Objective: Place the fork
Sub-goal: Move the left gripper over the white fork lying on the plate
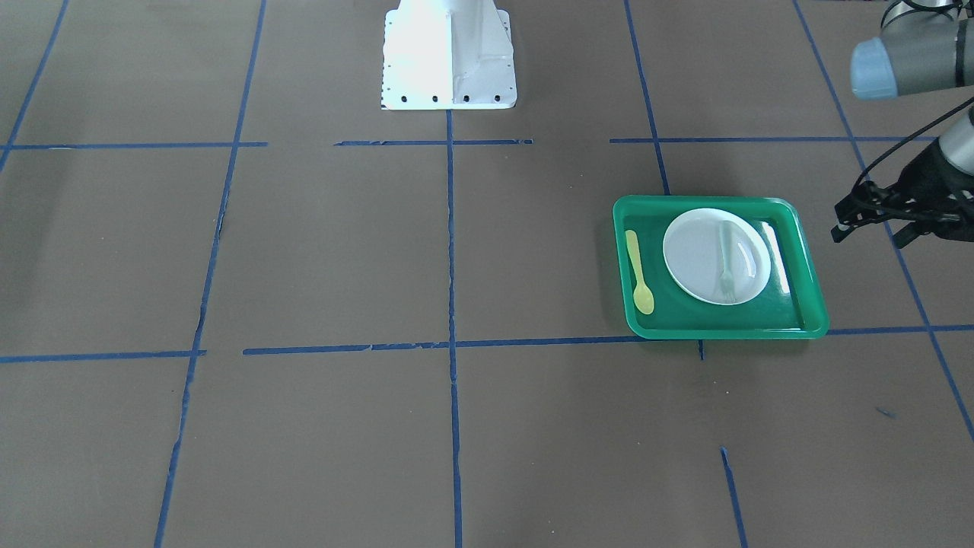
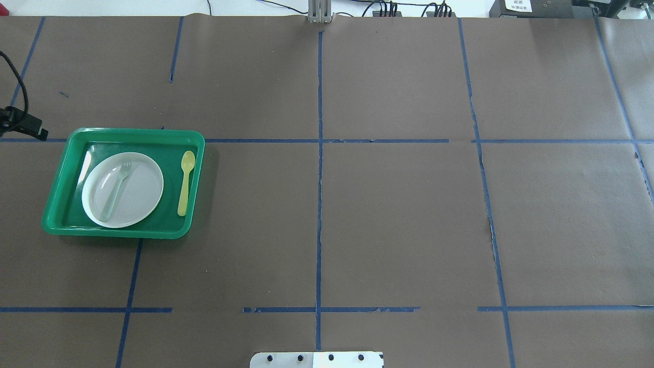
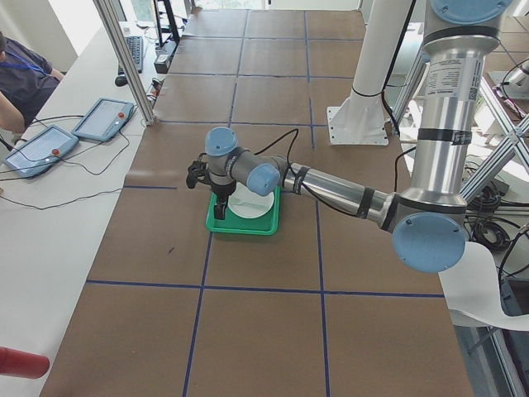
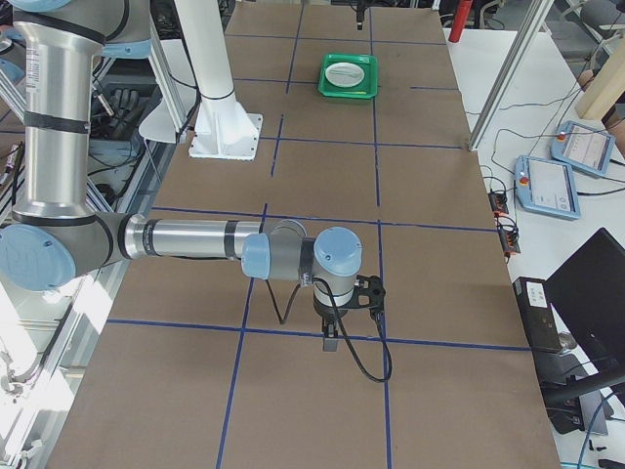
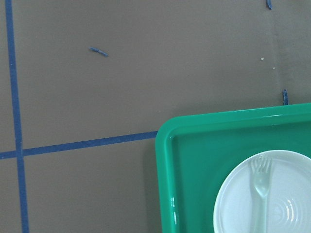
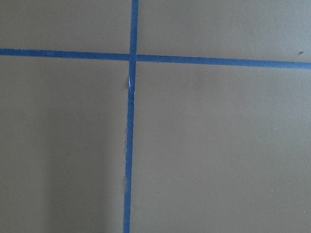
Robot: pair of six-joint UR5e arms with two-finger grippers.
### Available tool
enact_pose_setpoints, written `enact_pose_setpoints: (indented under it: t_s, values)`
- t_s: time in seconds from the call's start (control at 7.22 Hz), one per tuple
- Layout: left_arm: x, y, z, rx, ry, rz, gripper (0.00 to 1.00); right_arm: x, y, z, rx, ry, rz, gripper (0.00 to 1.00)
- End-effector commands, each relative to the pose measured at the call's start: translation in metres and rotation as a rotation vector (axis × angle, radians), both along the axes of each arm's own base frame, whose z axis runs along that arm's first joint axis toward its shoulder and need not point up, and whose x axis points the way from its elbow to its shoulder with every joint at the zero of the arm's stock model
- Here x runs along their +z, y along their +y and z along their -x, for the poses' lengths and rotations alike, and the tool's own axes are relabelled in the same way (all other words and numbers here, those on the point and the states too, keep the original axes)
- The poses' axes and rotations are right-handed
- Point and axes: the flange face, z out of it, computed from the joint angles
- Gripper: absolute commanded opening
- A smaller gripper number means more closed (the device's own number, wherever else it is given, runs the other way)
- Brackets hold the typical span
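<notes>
The pale translucent fork lies on a white plate in a green tray, tines toward the operators' side. It also shows in the overhead view and the left wrist view. A yellow spoon lies in the tray beside the plate. My left gripper hovers just outside the tray's edge, open and empty. My right gripper hangs over bare table far from the tray; it is open.
The white robot base stands at the table's middle edge. Blue tape lines divide the brown table. Tablets and cables lie on the operators' side bench. A frame post stands by it.
</notes>
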Motion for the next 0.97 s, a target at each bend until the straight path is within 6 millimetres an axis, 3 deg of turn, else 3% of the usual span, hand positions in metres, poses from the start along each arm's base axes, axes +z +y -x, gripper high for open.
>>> enact_pose_setpoints:
  t_s: [0.0, 0.14, 0.42, 0.55, 0.83]
  values:
    - [-0.012, 0.016, -0.071, 0.017, -0.009, 0.009, 1.00, 0.000, 0.000, 0.000, 0.000, 0.000, 0.000, 1.00]
    - [-0.005, 0.027, -0.107, 0.030, -0.018, -0.004, 1.00, 0.000, 0.000, 0.000, 0.000, 0.000, 0.000, 1.00]
    - [0.023, 0.031, -0.151, 0.021, 0.031, -0.006, 1.00, 0.000, 0.000, 0.000, -0.001, 0.000, -0.001, 1.00]
    - [0.028, 0.032, -0.161, 0.035, 0.028, -0.003, 0.97, 0.000, 0.000, 0.000, 0.000, 0.000, 0.000, 1.00]
    - [0.033, 0.033, -0.167, 0.050, 0.020, -0.001, 0.74, 0.000, 0.000, 0.000, 0.000, 0.000, 0.000, 1.00]
